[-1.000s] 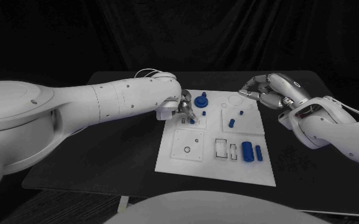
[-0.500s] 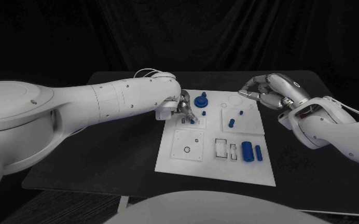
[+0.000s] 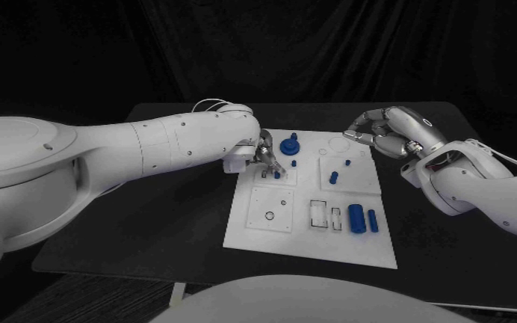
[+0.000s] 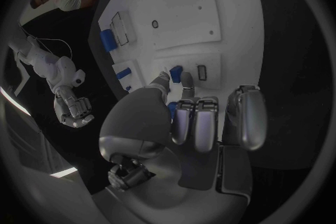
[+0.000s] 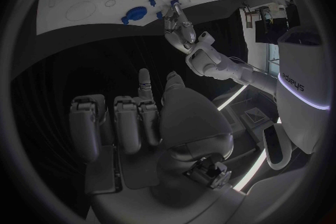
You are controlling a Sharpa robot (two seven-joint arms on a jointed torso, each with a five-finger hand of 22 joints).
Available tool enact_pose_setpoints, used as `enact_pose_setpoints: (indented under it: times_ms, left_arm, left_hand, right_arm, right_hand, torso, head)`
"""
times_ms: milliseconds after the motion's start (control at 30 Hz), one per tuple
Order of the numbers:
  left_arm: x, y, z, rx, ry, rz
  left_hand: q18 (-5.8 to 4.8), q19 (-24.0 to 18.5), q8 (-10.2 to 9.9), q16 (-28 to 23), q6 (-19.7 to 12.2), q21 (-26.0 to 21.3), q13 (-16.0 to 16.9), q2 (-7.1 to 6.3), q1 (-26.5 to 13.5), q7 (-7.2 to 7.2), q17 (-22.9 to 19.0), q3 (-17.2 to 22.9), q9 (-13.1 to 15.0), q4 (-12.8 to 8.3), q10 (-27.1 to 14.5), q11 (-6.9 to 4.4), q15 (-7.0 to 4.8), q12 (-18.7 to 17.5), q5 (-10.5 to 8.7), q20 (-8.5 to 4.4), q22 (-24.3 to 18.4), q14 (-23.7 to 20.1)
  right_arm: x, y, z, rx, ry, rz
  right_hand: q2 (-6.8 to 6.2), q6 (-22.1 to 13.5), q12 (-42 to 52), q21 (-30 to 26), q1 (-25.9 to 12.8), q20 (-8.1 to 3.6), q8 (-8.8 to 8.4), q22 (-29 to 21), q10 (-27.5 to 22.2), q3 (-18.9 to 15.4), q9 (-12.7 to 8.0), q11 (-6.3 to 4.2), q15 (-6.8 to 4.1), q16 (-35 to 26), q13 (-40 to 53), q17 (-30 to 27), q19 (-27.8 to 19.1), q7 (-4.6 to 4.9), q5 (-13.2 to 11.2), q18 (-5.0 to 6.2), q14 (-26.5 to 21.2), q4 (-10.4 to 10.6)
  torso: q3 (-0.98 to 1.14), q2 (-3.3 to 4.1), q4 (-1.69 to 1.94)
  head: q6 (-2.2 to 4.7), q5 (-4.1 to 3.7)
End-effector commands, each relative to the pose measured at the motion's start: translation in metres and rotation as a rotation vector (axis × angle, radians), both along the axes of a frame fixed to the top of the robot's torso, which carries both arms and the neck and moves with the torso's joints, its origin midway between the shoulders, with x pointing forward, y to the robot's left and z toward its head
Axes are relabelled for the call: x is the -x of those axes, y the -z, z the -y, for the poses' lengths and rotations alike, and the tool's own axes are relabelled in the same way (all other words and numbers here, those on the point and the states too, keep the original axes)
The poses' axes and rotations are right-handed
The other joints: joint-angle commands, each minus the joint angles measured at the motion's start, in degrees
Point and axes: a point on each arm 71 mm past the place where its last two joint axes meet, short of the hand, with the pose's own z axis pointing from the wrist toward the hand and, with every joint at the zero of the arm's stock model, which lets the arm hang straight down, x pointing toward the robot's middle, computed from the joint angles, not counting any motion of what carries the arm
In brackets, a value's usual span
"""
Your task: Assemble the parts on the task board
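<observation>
The white task board (image 3: pixel 308 242) lies mid-table. My left hand (image 3: pixel 263 156) is low over its far left panel. Thumb and a finger pinch a small blue part (image 3: pixel 277 175) that touches the board. In the left wrist view this blue part (image 4: pixel 176 73) sits between the fingertips (image 4: pixel 187 82), beside a small rectangular slot (image 4: pixel 201 71). My right hand (image 3: pixel 389 133) hovers above the board's far right corner, fingers curled in with nothing in them, as the right wrist view (image 5: pixel 133 117) also shows.
Other blue parts stand on the board: a round knobbed piece (image 3: pixel 289 144), a small peg (image 3: pixel 347 163), a short cylinder (image 3: pixel 334 177) and two long cylinders (image 3: pixel 363 218) near the right edge. A black-outlined round hole is in the near left panel.
</observation>
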Motion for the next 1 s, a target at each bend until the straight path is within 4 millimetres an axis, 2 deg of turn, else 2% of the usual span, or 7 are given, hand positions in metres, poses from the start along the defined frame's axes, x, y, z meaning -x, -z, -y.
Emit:
enact_pose_setpoints:
  times_ms: [33,533,700,767,867,933,1000]
  left_arm:
    - [0.000,-0.001,0.003,0.048,0.000,0.024]
    - [0.001,-0.022,-0.009,0.178,0.003,0.131]
    - [-0.002,-0.039,-0.019,0.209,0.010,0.172]
    - [-0.002,-0.045,-0.023,0.220,0.012,0.186]
    - [-0.004,-0.056,-0.031,0.238,0.016,0.212]
    - [-0.007,-0.062,-0.038,0.251,0.010,0.235]
    - [-0.009,-0.066,-0.043,0.260,0.002,0.254]
  left_hand:
    - [0.87,1.10,0.64,0.15,-0.28,0.27,15.06,-0.19,-1.13,-0.19,15.09,-0.88,0.40,0.50,6.06,-0.35,-0.41,0.15,-0.33,-0.42,11.04,6.16]
    - [0.59,1.71,2.31,0.15,0.76,1.74,15.06,-0.52,-2.31,-0.86,15.09,-2.79,1.76,2.45,6.06,-0.93,-0.89,0.15,-0.47,-0.84,11.45,6.16]
    - [0.51,1.93,2.52,0.15,0.89,2.19,15.06,0.67,0.22,-1.21,15.09,-2.05,1.83,1.82,6.06,-1.25,-1.17,0.15,0.10,-1.11,11.56,6.16]
    - [0.50,1.96,0.84,0.15,0.49,2.21,15.06,1.78,3.26,-1.25,15.09,-0.78,0.21,0.80,6.06,-1.27,-1.27,0.15,3.16,-1.24,11.57,6.16]
    - [0.49,1.96,-1.41,0.15,1.05,2.27,15.06,2.23,4.28,-1.03,15.09,-0.43,-2.26,1.20,6.06,-1.02,-1.07,0.15,4.11,-1.20,11.59,6.16]
    - [0.46,1.87,-8.07,0.15,1.89,2.20,15.06,2.87,7.21,0.03,15.09,1.54,-10.43,1.45,6.06,-0.15,-0.42,0.15,6.25,-0.57,11.57,6.16]
    - [0.47,1.83,-11.99,0.15,2.26,2.23,15.06,2.57,8.51,0.86,15.09,2.45,-15.41,1.45,6.06,0.61,0.19,0.15,7.87,-0.12,11.57,6.16]
  right_arm:
    - [0.000,0.001,0.001,0.004,0.007,-0.009]
    - [0.002,0.000,0.007,0.002,0.017,0.003]
    - [0.002,-0.001,0.008,0.002,0.019,0.006]
    - [0.002,-0.001,0.009,0.002,0.020,0.007]
    - [0.003,-0.001,0.010,0.003,0.021,0.007]
    - [0.003,-0.001,0.011,0.004,0.018,0.006]
    - [0.003,-0.001,0.011,0.005,0.016,0.005]
  right_hand:
    - [0.34,0.06,0.07,-0.14,-0.33,-0.25,-0.27,14.47,5.97,-0.33,-0.07,-0.38,-0.25,0.15,14.96,15.10,4.93,0.10,-0.28,0.00,5.95,-0.05]
    - [0.35,0.07,0.07,-0.18,-0.67,-0.24,-0.30,14.46,5.97,-0.57,-0.10,-0.37,-0.24,0.15,14.96,15.10,4.90,0.12,-0.52,0.01,5.95,0.03]
    - [0.36,0.07,0.07,-0.17,-0.71,-0.24,-0.30,14.46,5.97,-0.60,-0.10,-0.37,-0.24,0.15,14.96,15.10,4.91,0.12,-0.54,0.01,5.95,0.04]
    - [0.36,0.07,0.07,-0.17,-0.71,-0.24,-0.30,14.46,5.97,-0.60,-0.10,-0.37,-0.24,0.15,14.96,15.10,4.91,0.12,-0.54,0.01,5.95,0.04]
    - [0.38,0.07,0.07,-0.18,-0.79,-0.24,-0.31,14.46,5.97,-0.64,-0.10,-0.37,-0.24,0.15,14.96,15.10,4.90,0.13,-0.58,0.01,5.95,0.06]
    - [0.38,0.07,0.07,-0.18,-0.79,-0.24,-0.31,14.46,5.97,-0.64,-0.10,-0.37,-0.24,0.15,14.96,15.10,4.90,0.13,-0.58,0.01,5.95,0.06]
    - [0.38,0.07,0.07,-0.18,-0.79,-0.24,-0.31,14.46,5.97,-0.64,-0.10,-0.37,-0.24,0.15,14.96,15.10,4.90,0.13,-0.58,0.01,5.95,0.06]
  torso:
    - [0.01,0.00,0.02]
    - [-0.03,0.05,-0.02]
    - [-0.02,-0.01,-0.07]
    - [-0.01,-0.01,-0.06]
    - [0.00,0.00,-0.01]
    - [-0.04,0.05,0.05]
    - [-0.05,0.06,0.05]
  head:
    - [-0.01,-0.17]
    - [-0.01,-0.95]
    - [-0.01,-1.19]
    - [-0.01,-1.30]
    - [-0.01,-1.53]
    - [-0.01,-1.71]
    - [-0.01,-1.88]
